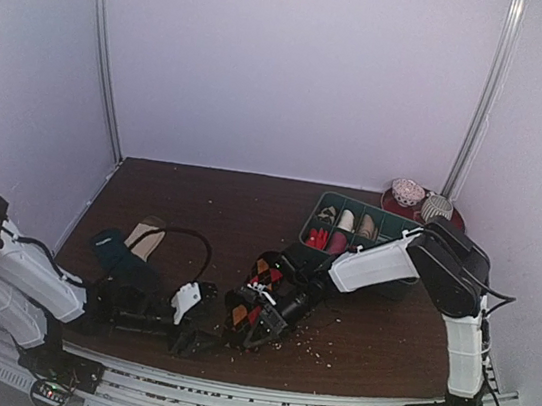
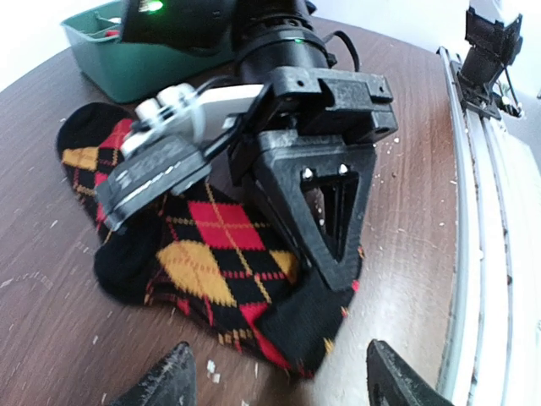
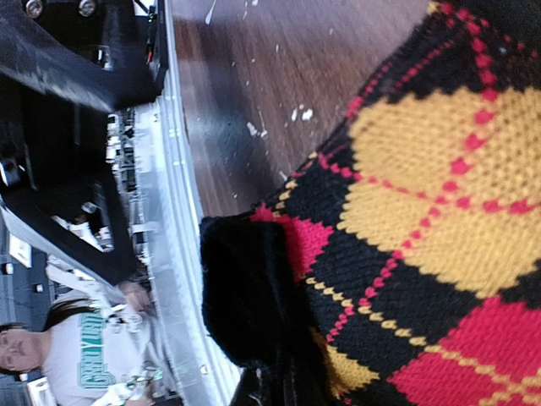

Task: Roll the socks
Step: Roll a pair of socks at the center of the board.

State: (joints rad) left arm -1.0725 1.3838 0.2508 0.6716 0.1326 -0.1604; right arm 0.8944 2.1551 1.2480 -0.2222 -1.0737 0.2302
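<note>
Step in hand: the start of the roll. One black end of the black knit argyle sock with red, orange and yellow diamonds (image 2: 211, 254) is turned over onto its own body. The rest lies flat on the dark brown wooden surface (image 1: 210, 205).
Right end effector (image 2: 336, 272): tip down on that folded end. Its pads are hidden, so I cannot tell whether it pinches the fabric.
Left end effector (image 2: 283, 385): spread wide and holding nothing, just to the left of the argyle sock.
Next move: probably carrying the fold further along the argyle sock while the left end effector pins the fabric against sliding.
Around: a dark teal and beige sock (image 1: 126, 246) lies well left of the argyle sock. A green plastic bin (image 1: 352, 201) sits beyond it to the right, and pale crumbs (image 1: 311, 348) are scattered beside it.
In the way: the silver edge rail (image 2: 473, 211) runs close along the argyle sock's near side, leaving little room. The right arm also covers much of the sock.
</note>
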